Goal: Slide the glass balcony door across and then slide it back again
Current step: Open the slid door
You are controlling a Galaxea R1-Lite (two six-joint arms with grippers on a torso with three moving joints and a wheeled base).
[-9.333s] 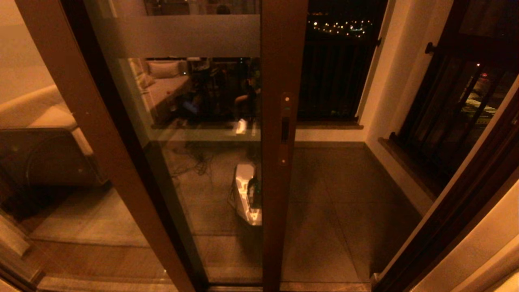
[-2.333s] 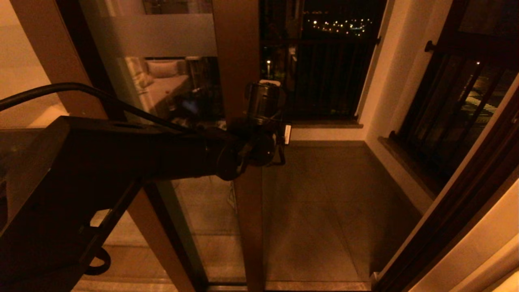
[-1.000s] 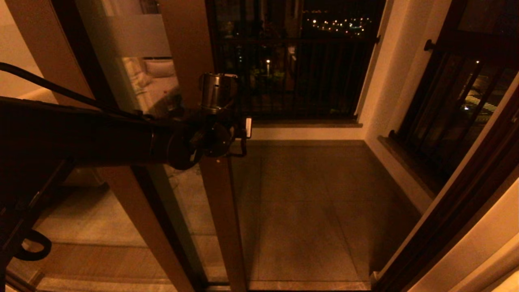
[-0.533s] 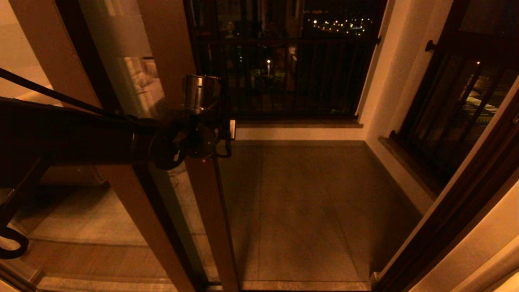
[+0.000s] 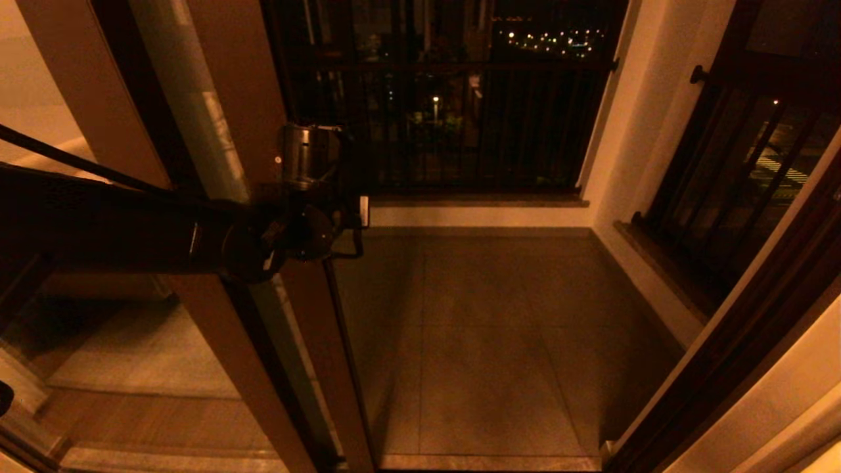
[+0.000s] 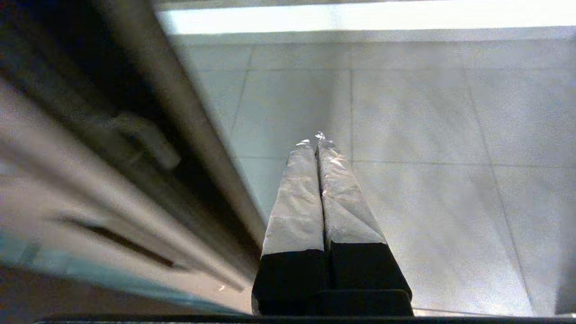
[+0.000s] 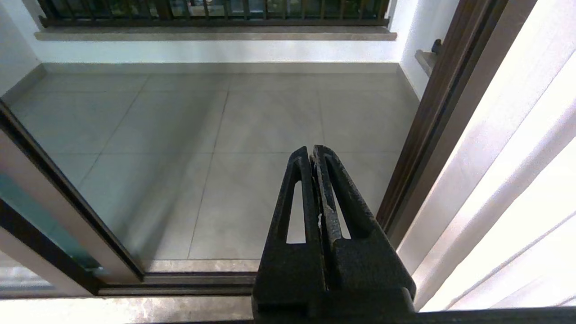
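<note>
The left gripper (image 6: 317, 137) has its two fingers pressed tight together, holding nothing, and it sits right beside the edge of the glass balcony door (image 5: 227, 98). The door is over on the left side, with the doorway wide open to the tiled floor (image 5: 499, 341). I think the arm is pushing the door edge sideways. To do it well, push flat and steady along the track, not into the glass. The right gripper (image 7: 313, 155) is shut tight too, low by the right door frame (image 7: 432, 112).
</note>
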